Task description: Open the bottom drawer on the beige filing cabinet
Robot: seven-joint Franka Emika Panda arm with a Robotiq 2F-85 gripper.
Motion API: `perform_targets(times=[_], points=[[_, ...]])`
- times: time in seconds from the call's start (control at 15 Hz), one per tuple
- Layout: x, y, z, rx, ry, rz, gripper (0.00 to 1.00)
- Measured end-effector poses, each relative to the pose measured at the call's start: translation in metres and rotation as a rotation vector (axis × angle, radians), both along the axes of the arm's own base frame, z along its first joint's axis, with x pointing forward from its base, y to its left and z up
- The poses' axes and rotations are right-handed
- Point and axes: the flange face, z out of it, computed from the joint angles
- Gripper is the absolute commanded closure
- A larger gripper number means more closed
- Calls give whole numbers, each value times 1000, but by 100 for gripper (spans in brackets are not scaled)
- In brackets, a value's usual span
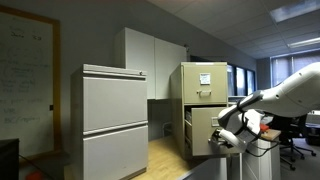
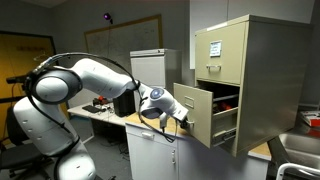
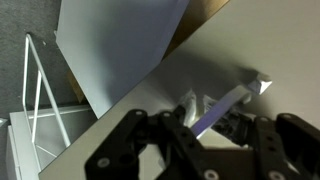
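The beige filing cabinet (image 1: 205, 85) (image 2: 255, 60) stands against the wall in both exterior views. Its bottom drawer (image 1: 200, 128) (image 2: 197, 112) is pulled part-way out, and dark contents show inside it. My gripper (image 1: 229, 138) (image 2: 180, 116) is at the drawer front. In the wrist view the beige drawer front (image 3: 130, 60) covers the middle and right of the frame. The gripper (image 3: 215, 125) has its dark fingers on either side of the small metal handle (image 3: 232, 100), closed on it. The upper drawer (image 2: 222, 45) is shut.
A wider pale grey cabinet (image 1: 115, 120) stands nearer the camera, with a tall white cupboard (image 1: 150, 60) behind it. A desk with clutter (image 2: 105, 108) and office chairs (image 1: 295, 140) are nearby. A white counter unit (image 2: 150, 150) sits under the arm.
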Motion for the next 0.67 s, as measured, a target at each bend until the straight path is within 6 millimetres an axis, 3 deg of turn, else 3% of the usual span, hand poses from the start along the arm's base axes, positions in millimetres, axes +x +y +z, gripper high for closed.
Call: perform_targets(times=[0.2,0.33,0.67], points=[[-20,11,-1,4,-7,4,95],[-32,18,-2,5,-12,6,54],[-61,30,-15,11,-9,-4,19]])
